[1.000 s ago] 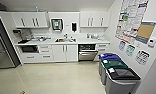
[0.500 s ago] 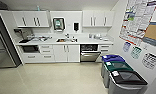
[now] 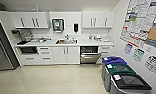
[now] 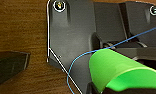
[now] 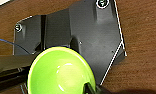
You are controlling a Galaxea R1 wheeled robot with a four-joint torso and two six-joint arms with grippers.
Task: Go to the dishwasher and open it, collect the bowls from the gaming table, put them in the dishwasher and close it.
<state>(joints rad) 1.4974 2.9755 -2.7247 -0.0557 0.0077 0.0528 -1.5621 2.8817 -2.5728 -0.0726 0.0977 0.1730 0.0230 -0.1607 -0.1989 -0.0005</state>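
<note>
Each tool pinched a bowl: left the bright green bowl [image 4: 119, 72], right the lime bowl [image 5: 60, 72]; the dishwasher [image 3: 89, 54] stood ajar centre-right.

Both tools loaded
The left tool [image 4: 111, 87] grips a bright green bowl [image 4: 119, 72]; the right tool [image 5: 90, 88] pinches a lime bowl's [image 5: 61, 72] rim.

White kitchenette cabinets [image 3: 60, 54], pale floor [image 3: 49, 80]
</note>
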